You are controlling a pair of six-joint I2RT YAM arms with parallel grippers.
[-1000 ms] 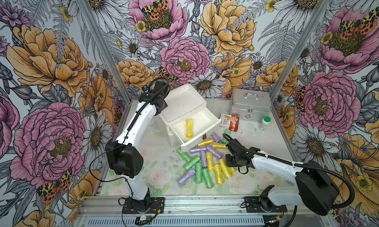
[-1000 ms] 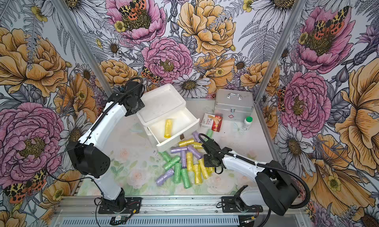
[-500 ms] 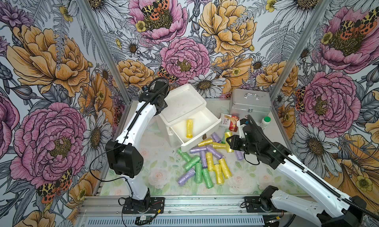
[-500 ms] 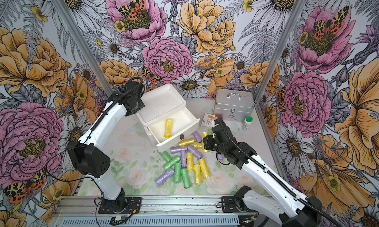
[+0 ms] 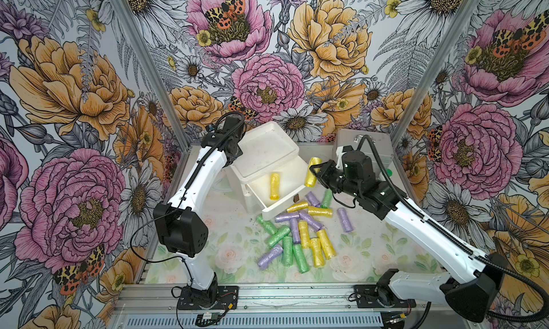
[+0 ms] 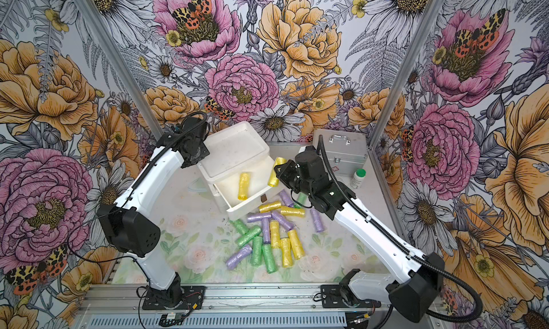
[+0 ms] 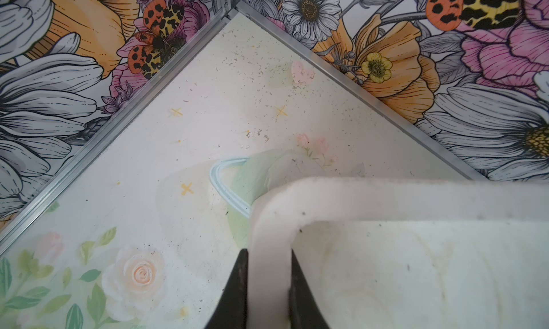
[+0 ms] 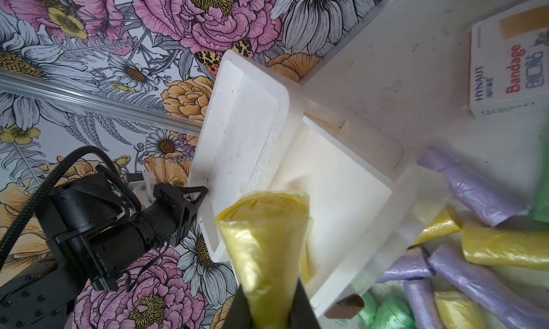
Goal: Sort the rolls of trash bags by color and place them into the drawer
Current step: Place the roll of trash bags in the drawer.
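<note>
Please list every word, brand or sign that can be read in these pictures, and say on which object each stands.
"HYNAUT": black, on the white box, right wrist view.
"Bandage": red, same box.
Blue characters beside "Bandage" and small print under "HYNAUT": unreadable.
Red mark on the metal case, label on the white bottle: too small to read.

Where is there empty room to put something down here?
The drawer has bare floor beside its lone yellow roll. The table is bare between the left arm and the pile of rolls, and right of the pile toward the front. Crowded: directly before the drawer.
</note>
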